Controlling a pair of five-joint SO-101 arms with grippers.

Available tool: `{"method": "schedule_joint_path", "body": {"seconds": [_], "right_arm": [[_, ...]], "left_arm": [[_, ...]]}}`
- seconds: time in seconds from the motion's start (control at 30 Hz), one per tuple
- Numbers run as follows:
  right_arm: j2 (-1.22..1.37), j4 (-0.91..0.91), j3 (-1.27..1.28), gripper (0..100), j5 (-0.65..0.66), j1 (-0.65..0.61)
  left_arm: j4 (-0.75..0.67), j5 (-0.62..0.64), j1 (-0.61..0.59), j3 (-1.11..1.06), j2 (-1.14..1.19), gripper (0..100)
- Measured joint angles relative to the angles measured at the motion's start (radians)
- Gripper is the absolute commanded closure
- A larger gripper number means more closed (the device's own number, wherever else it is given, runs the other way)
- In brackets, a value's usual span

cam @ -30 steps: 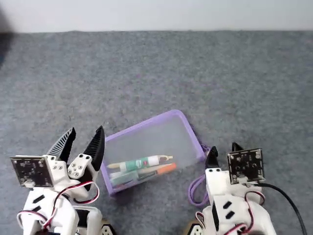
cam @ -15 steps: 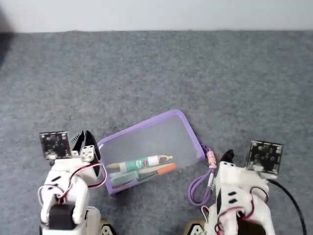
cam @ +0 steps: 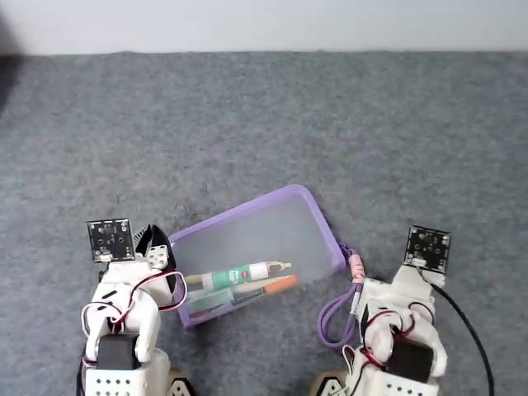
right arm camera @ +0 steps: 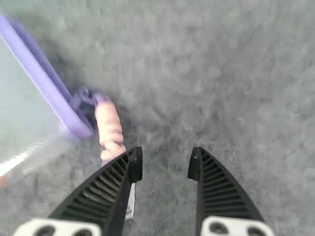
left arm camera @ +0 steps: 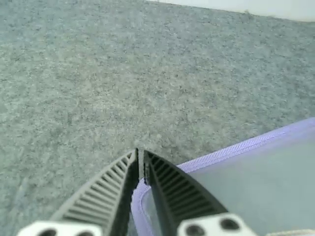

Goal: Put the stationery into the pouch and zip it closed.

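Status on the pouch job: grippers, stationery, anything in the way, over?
Left gripper jaws shut on nothing near pouch corner. Right gripper jaws open beside pink zipper pull, not gripping it. Pens inside pouch. Purple strap loop beside right gripper.

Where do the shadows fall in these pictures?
High view: a dark patch under the near corner of the pouch. Left wrist view: faint shade on the carpet along the pouch rim. Right wrist view: darker carpet beside the purple rim and the pink zipper pull.
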State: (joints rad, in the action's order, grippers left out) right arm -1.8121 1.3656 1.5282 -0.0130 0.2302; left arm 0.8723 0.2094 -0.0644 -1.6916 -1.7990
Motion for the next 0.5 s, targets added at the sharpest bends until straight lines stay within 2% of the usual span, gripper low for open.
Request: {"method": "schedule_joint_path", "body": {"seconds": [0.1, 0.3, 0.5], "right_arm": [[0.003, -0.025, 0.048, 83.3, 0.000, 0.000], [0.005, -0.037, 0.135, 83.3, 0.034, 0.000], [0.005, -0.037, 0.138, 83.3, 0.066, 0.003]], "left_arm": [[0.014, 0.000, 0.000, 0.000, 0.000, 98], [0.172, 0.000, 0.000, 0.000, 0.000, 98], [0.261, 0.000, 0.000, 0.000, 0.000, 98]]}}
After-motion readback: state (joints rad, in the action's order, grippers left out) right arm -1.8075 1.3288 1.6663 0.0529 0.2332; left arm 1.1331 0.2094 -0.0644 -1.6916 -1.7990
